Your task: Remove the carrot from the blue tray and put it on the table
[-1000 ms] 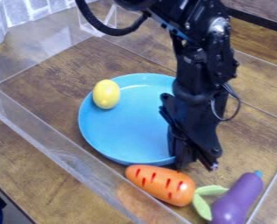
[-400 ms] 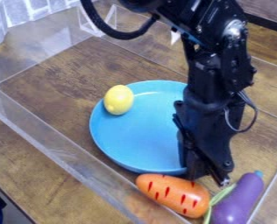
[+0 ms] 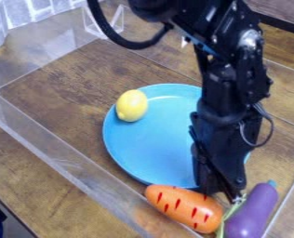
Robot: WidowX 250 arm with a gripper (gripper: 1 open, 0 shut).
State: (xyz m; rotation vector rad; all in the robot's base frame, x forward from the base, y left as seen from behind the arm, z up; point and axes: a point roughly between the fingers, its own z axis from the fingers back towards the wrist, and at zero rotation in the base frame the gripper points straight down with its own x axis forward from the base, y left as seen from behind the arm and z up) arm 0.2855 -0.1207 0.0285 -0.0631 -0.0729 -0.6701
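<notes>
Carrot (image 3: 183, 206) off blue tray (image 3: 150, 149), lower centre; gripper (image 3: 224, 193) (fingers' state unclear) could nudge it into eggplant (image 3: 254, 218).

carrot (image 3: 183, 206): orange, striped, lying on table (image 3: 50, 102) | blue tray (image 3: 156, 139): flat, just beside

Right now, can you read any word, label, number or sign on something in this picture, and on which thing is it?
None: no readable text on the carrot, the blue tray, the lemon, the eggplant, the gripper or the table.
</notes>
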